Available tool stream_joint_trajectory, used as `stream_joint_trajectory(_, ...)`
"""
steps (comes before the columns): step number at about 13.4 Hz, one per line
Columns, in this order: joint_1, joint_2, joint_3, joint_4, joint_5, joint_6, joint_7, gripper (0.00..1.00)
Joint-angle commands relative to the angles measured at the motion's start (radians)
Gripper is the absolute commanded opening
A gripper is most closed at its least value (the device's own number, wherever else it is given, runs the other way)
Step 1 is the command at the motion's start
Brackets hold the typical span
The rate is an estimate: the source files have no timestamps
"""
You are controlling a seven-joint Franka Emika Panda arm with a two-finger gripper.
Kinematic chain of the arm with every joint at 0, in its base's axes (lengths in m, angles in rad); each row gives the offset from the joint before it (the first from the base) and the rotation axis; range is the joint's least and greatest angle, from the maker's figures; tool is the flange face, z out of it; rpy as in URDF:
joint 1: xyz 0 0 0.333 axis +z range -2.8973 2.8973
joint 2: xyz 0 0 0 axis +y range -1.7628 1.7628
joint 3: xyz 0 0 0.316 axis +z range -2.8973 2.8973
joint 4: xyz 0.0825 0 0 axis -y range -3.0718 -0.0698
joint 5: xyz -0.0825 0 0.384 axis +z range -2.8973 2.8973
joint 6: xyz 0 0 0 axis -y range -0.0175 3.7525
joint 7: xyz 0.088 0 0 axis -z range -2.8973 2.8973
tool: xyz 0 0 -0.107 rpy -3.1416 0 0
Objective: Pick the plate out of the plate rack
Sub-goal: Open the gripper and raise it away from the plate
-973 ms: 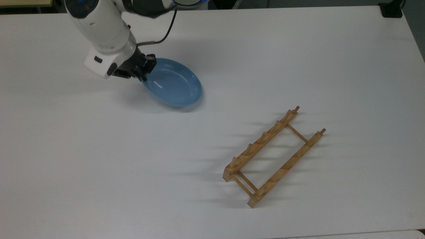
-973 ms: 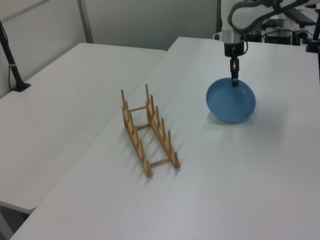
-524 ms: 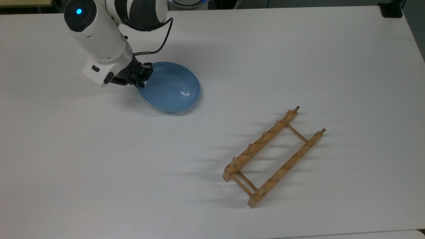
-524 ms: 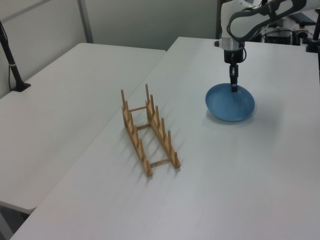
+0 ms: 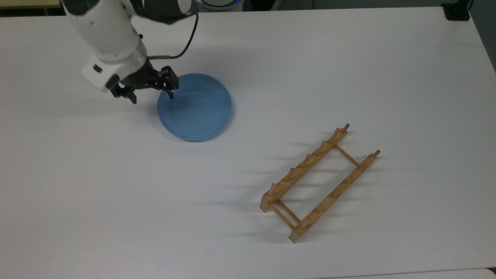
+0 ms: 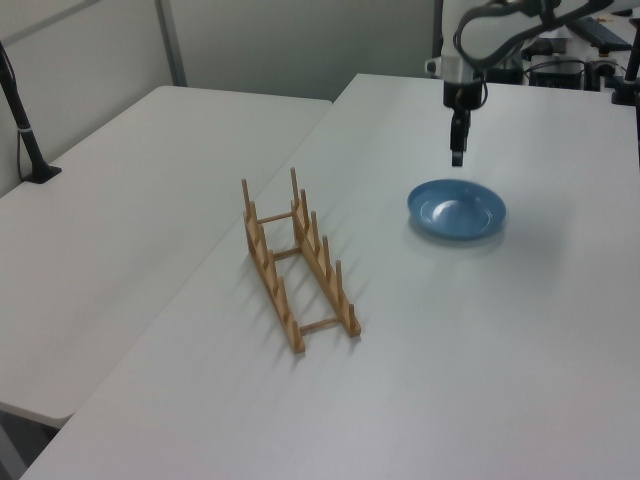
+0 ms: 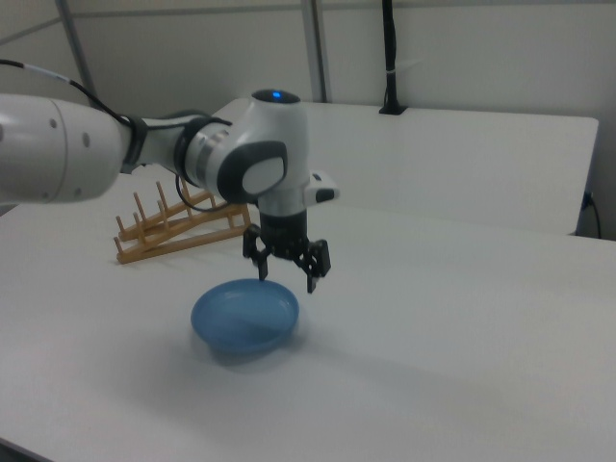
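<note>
1. Hovering over the plate's (image 5: 194,107) rim at about 10 o'clock in the top view, the tool (image 5: 152,94) has its fingers spread wide and grips nothing; one fingertip hangs above the blue rim, the other outside it over the bench (image 5: 348,69).
2. Plate sits flat on the bench, right side up, well apart from the plate rack (image 5: 319,183), which lies off at about 4 o'clock from it in the top view.
3. Between plate and rack, a broad stretch of bare white bench; past the rack toward 3 o'clock there's more open surface before the bench edge.
4. Over in the left view, the tool (image 6: 456,152) hangs above the plate (image 6: 456,210) with a clear gap of air beneath it, and a second white bench (image 6: 120,200) stands at 9 o'clock across a narrow seam.
5. Right view: the tool (image 7: 287,268) is just over the plate's (image 7: 244,315) far rim, and the arm's (image 7: 144,144) body covers part of the rack (image 7: 178,231) behind it.
6. Arm is cut off at the top view's upper edge, so its base is out of frame; a black cable (image 5: 186,42) loops from the wrist.
</note>
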Motion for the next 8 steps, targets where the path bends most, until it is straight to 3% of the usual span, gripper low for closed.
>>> stream_joint_trajectory(1, 0.009, -0.143, 0.006, -0.015, 0.019, -0.047, 0.206, 1.00)
stream_joint_trajectory(4, 0.017, -0.194, 0.012, 0.092, 0.019, -0.233, 0.360, 1.00)
stream_joint_trajectory(6, 0.063, -0.214, 0.011, 0.201, 0.008, -0.410, 0.418, 1.00)
stream_joint_trajectory(8, 0.106, -0.274, 0.011, 0.216, 0.006, -0.472, 0.460, 1.00)
